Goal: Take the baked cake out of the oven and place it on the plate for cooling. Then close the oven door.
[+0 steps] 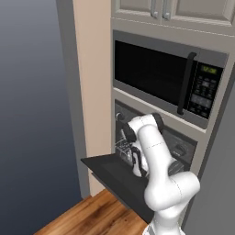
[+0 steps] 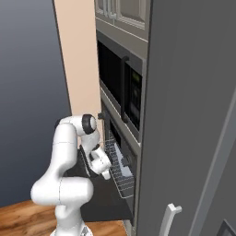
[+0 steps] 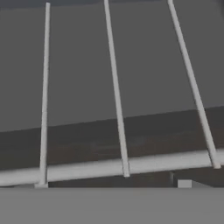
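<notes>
I have the arm (image 1: 158,160) reaching low into the oven (image 1: 156,137), which sits in the middle of the left base view, directly under the black microwave (image 1: 167,78). The oven door (image 1: 114,176) is swung fully down and lies flat like a shelf, running from the centre of that frame toward the lower middle, above the wooden floor (image 1: 87,215). In the right base view the same door shows as a dark slab at the lower centre, and a wire rack (image 2: 120,177) is slid partly out over it.

I judge this to be step 1: getting to the cake. The hand is right at the mouth of the oven, at the rack. The hand view looks close along 3 pale rack wires (image 3: 116,92) crossing a thicker front bar (image 3: 109,168), with dark oven floor behind. I cannot make out a cake or a plate in any picture, so I cannot say where on the rack the cake sits.

The fingers stand spread about as wide as they go, with nothing between them.

The next move, as I read it, calls for finding the cake further in or to one side, lining the fingers up around it and clearing the rack wires before closing. The door stays down until the cake is out.

The door itself is a wide dark panel, undamaged, lying level.
</notes>
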You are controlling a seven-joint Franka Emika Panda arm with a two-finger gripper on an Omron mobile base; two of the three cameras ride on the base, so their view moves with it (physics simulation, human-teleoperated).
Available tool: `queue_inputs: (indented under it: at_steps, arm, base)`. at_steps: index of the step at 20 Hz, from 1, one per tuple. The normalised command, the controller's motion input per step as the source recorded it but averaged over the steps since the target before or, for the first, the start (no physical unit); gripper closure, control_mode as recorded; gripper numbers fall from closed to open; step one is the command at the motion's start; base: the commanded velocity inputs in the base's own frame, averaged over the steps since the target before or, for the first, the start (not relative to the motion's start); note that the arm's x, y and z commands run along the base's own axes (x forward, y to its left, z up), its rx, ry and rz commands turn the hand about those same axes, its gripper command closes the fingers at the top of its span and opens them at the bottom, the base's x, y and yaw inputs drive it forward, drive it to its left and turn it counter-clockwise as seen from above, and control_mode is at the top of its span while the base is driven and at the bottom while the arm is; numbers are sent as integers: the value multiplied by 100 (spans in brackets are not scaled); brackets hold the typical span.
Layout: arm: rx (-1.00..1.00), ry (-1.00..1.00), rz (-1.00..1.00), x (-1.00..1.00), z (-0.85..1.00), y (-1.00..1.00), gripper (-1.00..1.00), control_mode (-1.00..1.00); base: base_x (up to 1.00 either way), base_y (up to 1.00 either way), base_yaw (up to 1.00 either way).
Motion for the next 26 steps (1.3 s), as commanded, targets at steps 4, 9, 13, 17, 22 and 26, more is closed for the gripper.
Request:
queue_inputs:
  at_steps: [4, 9, 13, 17, 22, 26]
  arm:
    - [0, -8, -16, 49, -3, -34, -100, -100]
    - [0, -12, -15, 36, 0, -25, -100, -100]
    - [2, -19, -3, -28, 15, -8, -100, -100]
    - [7, -18, 8, -99, 61, 4, -100, -100]
    - [5, -17, 19, -100, 98, 17, -100, -100]
    - [1, -18, 23, -96, 100, 25, -100, -100]
  base:
    - [0, 0, 0]
    - [0, 0, 0]
    - [0, 0, 0]
    - [0, 0, 0]
    - [0, 0, 0]
    - [0, 0, 0]
